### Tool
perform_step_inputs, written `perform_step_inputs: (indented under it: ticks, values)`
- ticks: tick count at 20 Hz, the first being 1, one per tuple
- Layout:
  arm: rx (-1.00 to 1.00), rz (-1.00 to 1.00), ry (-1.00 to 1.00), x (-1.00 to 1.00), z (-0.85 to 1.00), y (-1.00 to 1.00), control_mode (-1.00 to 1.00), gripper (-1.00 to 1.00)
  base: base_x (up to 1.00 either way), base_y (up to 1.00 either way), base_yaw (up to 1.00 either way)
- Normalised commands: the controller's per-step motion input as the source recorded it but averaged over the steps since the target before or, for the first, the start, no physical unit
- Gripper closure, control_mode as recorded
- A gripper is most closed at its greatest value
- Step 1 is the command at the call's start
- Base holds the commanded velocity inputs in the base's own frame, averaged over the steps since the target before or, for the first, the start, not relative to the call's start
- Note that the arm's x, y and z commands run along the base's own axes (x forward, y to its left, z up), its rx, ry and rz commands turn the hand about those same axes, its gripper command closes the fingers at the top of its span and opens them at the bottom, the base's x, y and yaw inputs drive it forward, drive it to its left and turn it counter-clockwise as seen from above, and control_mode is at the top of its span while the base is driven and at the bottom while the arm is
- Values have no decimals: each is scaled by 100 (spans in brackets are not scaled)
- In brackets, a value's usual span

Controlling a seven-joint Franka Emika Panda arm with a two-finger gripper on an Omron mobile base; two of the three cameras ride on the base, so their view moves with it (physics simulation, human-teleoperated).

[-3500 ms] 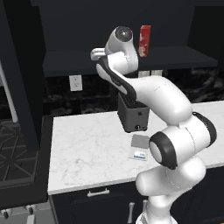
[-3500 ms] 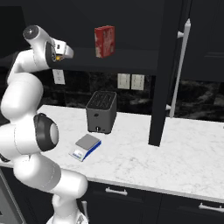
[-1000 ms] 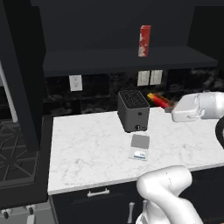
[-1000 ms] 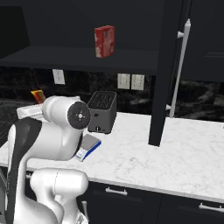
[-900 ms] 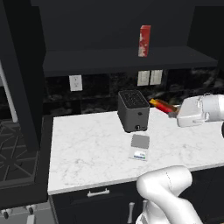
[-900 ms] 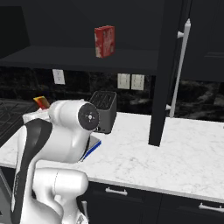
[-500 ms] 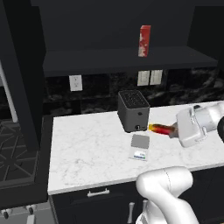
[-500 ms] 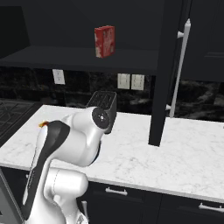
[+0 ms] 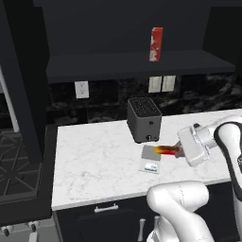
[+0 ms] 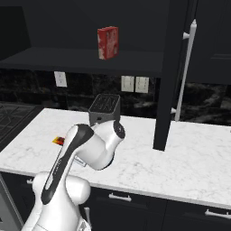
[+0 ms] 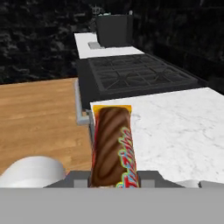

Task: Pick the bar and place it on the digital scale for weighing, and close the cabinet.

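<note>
My gripper [image 9: 177,151] is shut on the bar [image 9: 164,150], a red wrapper with yellow-orange ends that sticks out level to the left. Its free end reaches over the right edge of the digital scale [image 9: 151,159], a flat white pad with a grey plate in front of the toaster. Whether bar and plate touch I cannot tell. In the hand view the bar [image 11: 113,144] runs up from between the fingertips [image 11: 78,178]. The right base view shows only the bar's tip [image 10: 57,140] past my arm. The cabinet door [image 10: 166,76] stands open, edge-on, with its long silver handle [image 10: 186,67].
A black toaster [image 9: 144,119] stands just behind the scale. A tall red-and-white box [image 9: 156,44] sits on the open cabinet shelf above. A stove top [image 11: 135,74] lies beyond the counter's left end. White marble counter [image 10: 194,167] stretches to the right.
The arm has swung down from shelf height, carrying the bar down and to the left from beside the toaster to the scale's right edge. The grip has stayed shut.
</note>
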Motion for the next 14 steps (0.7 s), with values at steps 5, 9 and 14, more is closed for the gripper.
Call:
perform_step_inputs:
  ticks: [5,9,14]
  values:
    - [-4,0,8,66,-29,8,-100,100,0,0,0]
    - [-1,0,5,53,-37,0,-100,100,0,0,0]
    - [-2,0,4,46,-34,0,-100,100,0,0,0]
